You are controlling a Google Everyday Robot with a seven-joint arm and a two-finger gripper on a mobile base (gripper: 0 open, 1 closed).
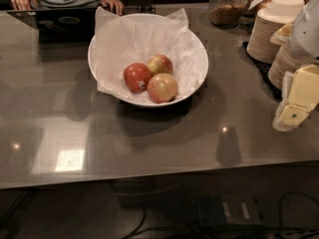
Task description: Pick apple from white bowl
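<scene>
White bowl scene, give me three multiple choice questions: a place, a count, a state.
1. Where is the gripper? A left edge B right edge, beside the plate stacks C bottom centre
2. How many apples lie in the white bowl? A three B two C five
3. The dark red apple is: A held aloft B cut open C resting on the paper lining
Answers: B, it hangs by the plates; A, three show; C, it sits whole on paper.
</scene>
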